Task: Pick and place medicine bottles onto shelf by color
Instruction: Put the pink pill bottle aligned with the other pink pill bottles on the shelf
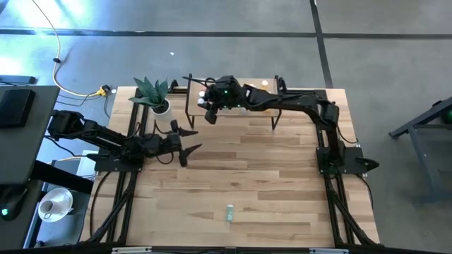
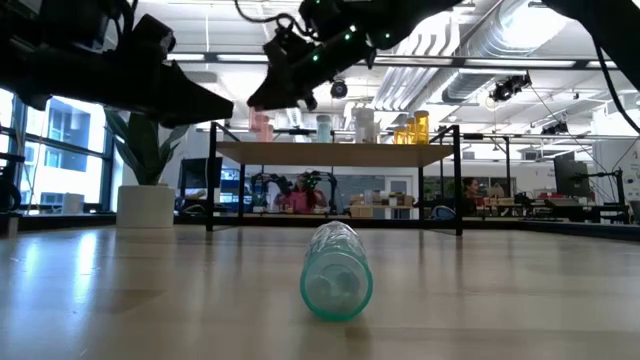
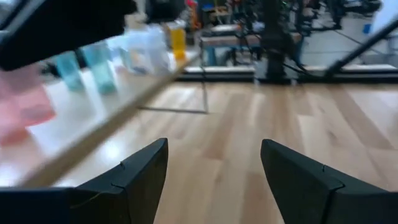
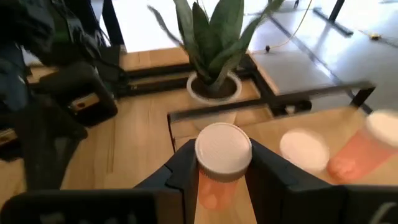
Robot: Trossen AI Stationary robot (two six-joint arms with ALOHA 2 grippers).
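My right gripper (image 4: 224,180) is over the left end of the shelf (image 2: 330,152), shut on a pink-red medicine bottle (image 4: 222,163) with a white cap. Two more pink-red bottles (image 4: 348,152) stand on the shelf board beside it. Farther along the shelf stand pale green (image 2: 323,127), clear (image 2: 365,125) and orange bottles (image 2: 410,128). One green bottle (image 2: 337,270) lies on its side on the table near the front edge (image 1: 229,213). My left gripper (image 1: 189,141) stays open at the table's left, level, with nothing between its fingers (image 3: 143,180). My right gripper pinches the bottle's body just under its white cap (image 4: 222,186) between its two fingers, one on each side. The fingers come slanting down from the table's right side. The bottle stands upright, cap up. The fingers hide its bottom, so whether it rests on the shelf cannot be told.
A potted plant (image 1: 155,95) in a white pot stands just left of the shelf, close to my right gripper. The shelf's thin black legs (image 2: 212,180) stand at its ends. Bare tabletop lies between the shelf and the lying green bottle.
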